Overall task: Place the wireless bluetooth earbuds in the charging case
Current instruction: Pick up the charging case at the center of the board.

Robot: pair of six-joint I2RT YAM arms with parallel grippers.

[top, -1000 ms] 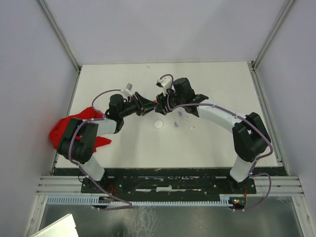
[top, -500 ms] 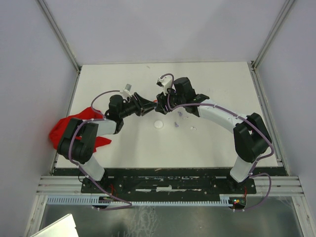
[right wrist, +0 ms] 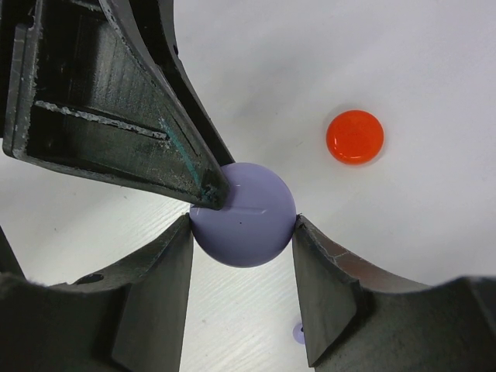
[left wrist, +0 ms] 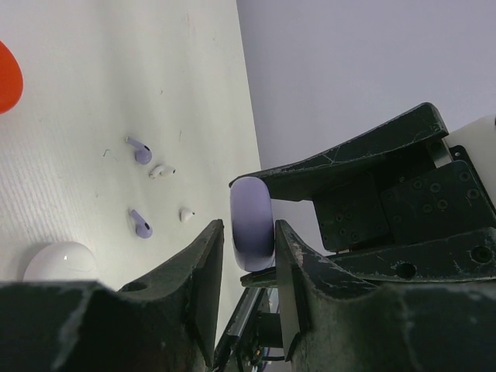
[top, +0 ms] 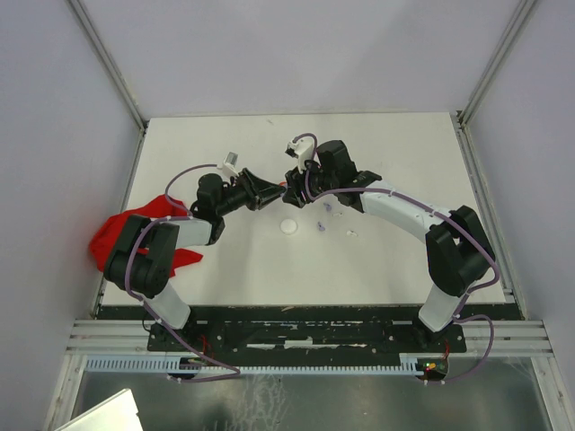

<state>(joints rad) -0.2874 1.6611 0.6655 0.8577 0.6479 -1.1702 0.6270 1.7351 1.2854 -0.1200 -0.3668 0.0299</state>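
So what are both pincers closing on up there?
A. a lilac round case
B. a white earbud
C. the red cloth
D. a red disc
A: the lilac round case sits between the right pincer fingers, with the left pincer fingers either side of it.

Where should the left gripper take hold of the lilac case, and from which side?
Pinch the lilac case across its two flat faces, coming from the side. The right gripper already spans its round rim, so only the faces remain free, and the left gripper sits astride them.

Red disc [left wrist: 6,76] cut by left wrist view's edge — lilac case [right wrist: 243,215] partly hidden behind fingers [right wrist: 155,116]
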